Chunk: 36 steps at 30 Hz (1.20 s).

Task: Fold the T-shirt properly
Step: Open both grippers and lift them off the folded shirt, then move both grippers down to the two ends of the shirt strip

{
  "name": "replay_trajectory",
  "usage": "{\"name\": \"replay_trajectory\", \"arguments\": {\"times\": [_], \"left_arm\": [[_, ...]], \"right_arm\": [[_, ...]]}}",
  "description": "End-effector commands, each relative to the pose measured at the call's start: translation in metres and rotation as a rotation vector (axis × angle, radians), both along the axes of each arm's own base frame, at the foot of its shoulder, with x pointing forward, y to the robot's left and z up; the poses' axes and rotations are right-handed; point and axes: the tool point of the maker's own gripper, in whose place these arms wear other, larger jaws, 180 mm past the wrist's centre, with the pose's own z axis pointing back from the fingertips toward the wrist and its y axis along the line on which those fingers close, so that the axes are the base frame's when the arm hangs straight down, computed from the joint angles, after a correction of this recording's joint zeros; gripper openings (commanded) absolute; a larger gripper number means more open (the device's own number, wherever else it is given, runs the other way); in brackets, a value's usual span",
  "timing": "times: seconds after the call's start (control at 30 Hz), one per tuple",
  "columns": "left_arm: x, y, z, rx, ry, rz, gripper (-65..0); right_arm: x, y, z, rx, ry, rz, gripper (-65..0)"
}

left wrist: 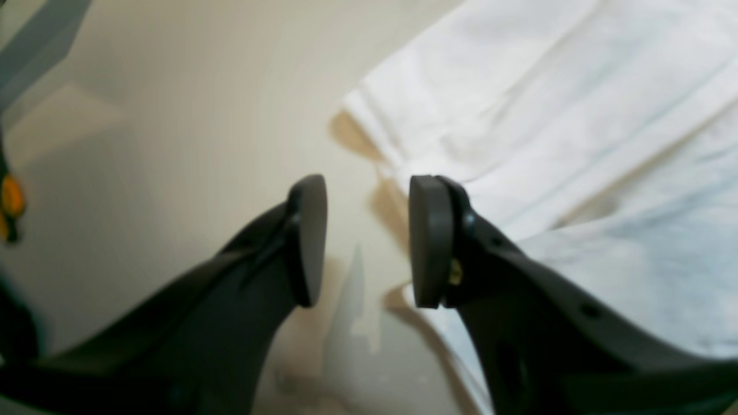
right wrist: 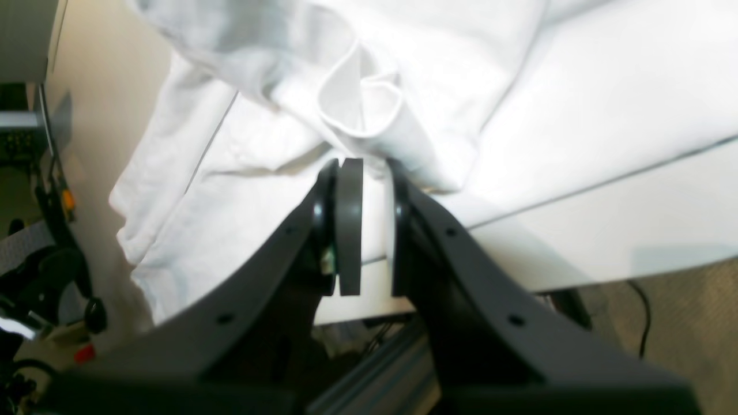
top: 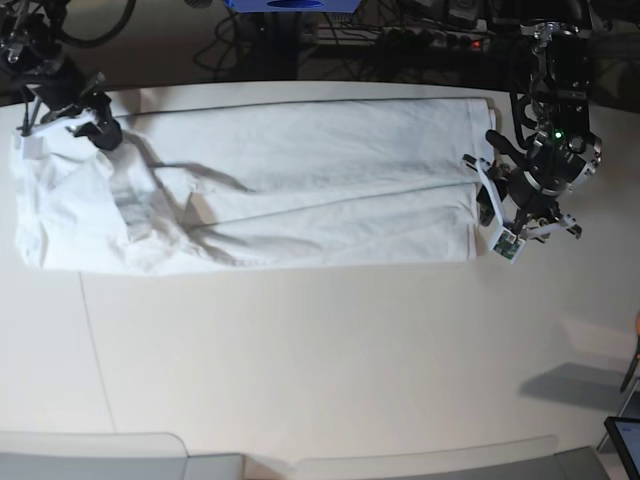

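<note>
While the right fingers (right wrist: 369,173) pinch the T-shirt (top: 300,190) (bunched fabric), the left fingers (left wrist: 367,242) gape empty.

The T-shirt (top: 290,190) lies spread lengthwise across the far half of the table (top: 330,370), one end toward the base view's left edge, the other ending near the right. The near half of the table is in front of it. The left gripper (top: 497,215) hangs just beside the shirt's right-hand edge, over bare table, its jaws apart with nothing between them (left wrist: 366,241). The right gripper (top: 92,122) sits at the shirt's far left corner, jaws pinched on a bunched fold of the cloth (right wrist: 373,227), which is lifted there above the layer beneath.
</note>
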Motion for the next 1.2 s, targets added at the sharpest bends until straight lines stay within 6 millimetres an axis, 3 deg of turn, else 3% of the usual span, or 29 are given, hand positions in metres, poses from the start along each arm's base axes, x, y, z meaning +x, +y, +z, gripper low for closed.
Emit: {"name": "replay_trajectory", "arguments": {"times": [0.0, 0.1, 0.27, 0.37, 0.5, 0.67, 0.77, 0.93, 1.03, 1.17], "left_arm": [[0.004, 0.000, 0.010, 0.001, -0.036, -0.010, -41.1], [-0.001, -0.002, 0.007, -0.008, -0.034, -0.018, -41.1], [-0.029, -0.017, -0.013, -0.074, -0.029, -0.072, -42.3], [-0.049, -0.023, -0.025, -0.104, 0.006, -0.086, -53.1], [-0.067, -0.037, -0.034, -0.179, -0.004, -0.084, -65.0], [-0.069, -0.036, -0.027, -0.256, -0.095, -0.014, -65.0], [-0.067, -0.036, -0.026, -0.278, -0.116, 0.025, -65.0], [-0.060, -0.041, -0.024, -0.300, -0.139, 0.036, -65.0], [-0.056, -0.036, -0.030, -0.243, -0.132, 0.032, -65.0], [-0.059, -0.046, -0.046, -0.124, -0.085, -0.039, -65.0]], "right_arm": [[0.002, -0.001, 0.007, 0.000, -0.024, 0.005, -57.5], [0.002, -0.004, 0.008, -0.008, -0.025, -0.001, -57.5], [-0.004, -0.071, 0.027, -0.130, -0.095, -0.207, -57.6], [0.001, -0.098, 0.044, -0.207, -0.127, -0.221, -57.7], [0.012, -0.105, 0.059, -0.288, -0.177, -0.113, -58.0], [0.022, -0.104, 0.075, -0.379, -0.245, 0.044, -58.5], [0.024, -0.109, 0.078, -0.444, -0.236, 0.090, -64.7], [0.031, -0.105, 0.050, -0.632, -0.107, 0.250, -65.0], [0.037, -0.096, 0.035, -0.764, -0.065, 0.336, -65.0], [0.040, -0.085, 0.022, -0.933, -0.074, 0.364, -65.0]]}}
